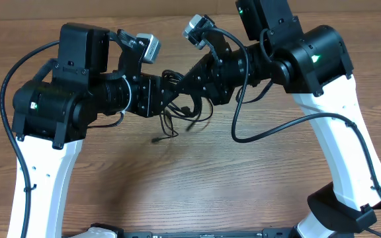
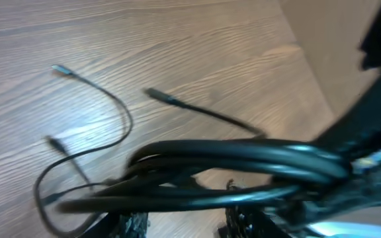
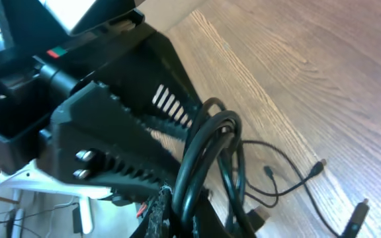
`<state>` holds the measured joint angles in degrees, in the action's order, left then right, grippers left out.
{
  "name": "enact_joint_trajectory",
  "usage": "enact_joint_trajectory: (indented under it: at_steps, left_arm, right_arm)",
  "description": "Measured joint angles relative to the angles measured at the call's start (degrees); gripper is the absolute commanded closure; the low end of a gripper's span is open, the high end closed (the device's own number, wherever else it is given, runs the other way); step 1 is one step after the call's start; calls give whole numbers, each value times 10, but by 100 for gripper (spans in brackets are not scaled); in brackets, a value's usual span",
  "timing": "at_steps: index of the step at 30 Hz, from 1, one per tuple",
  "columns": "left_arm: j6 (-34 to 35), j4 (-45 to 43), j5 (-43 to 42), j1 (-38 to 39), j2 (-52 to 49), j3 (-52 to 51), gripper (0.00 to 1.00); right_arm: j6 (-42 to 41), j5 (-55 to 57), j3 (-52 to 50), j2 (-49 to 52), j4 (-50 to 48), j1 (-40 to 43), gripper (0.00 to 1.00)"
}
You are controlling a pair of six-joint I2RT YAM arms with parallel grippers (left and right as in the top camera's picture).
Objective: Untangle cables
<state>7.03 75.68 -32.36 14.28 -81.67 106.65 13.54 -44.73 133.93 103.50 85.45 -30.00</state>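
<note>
Closest to my left wrist camera, the cables (image 2: 243, 155) cross the view as a thick, blurred black bundle, raised above the table (image 2: 197, 39).

Left gripper (image 2: 185, 225): the fingers (image 2: 132, 226) stand apart with bare wood showing between them. The bundle lies across their tips; contact cannot be confirmed.

Right gripper (image 1: 189, 86): it meets the left one at the bundle, mid-table toward the far edge. In its wrist view one ribbed pad (image 3: 159, 210) sits against the looped cables. This gripper is shut.

Count: two arms, one bundle, four loose plug ends (image 2: 59, 69) trailing onto the wood. Strands inside the knot cannot be counted.

Edges: the far table edge runs close behind both wrists, with a tan board (image 1: 144, 8) beyond it. Open wood lies on the near side, between my arms.
</note>
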Motion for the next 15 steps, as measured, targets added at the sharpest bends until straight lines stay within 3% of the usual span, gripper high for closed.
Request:
enact_joint_trajectory:
  at_steps: [8,15]
  left_arm:
    - [-82,21,71,-5,0,0,56]
    - [-113,14,85,-5,0,0,56]
  right_arm:
    - [0,-18,0,0,42,21,96]
    - [0,-68,0,0,47,22,96]
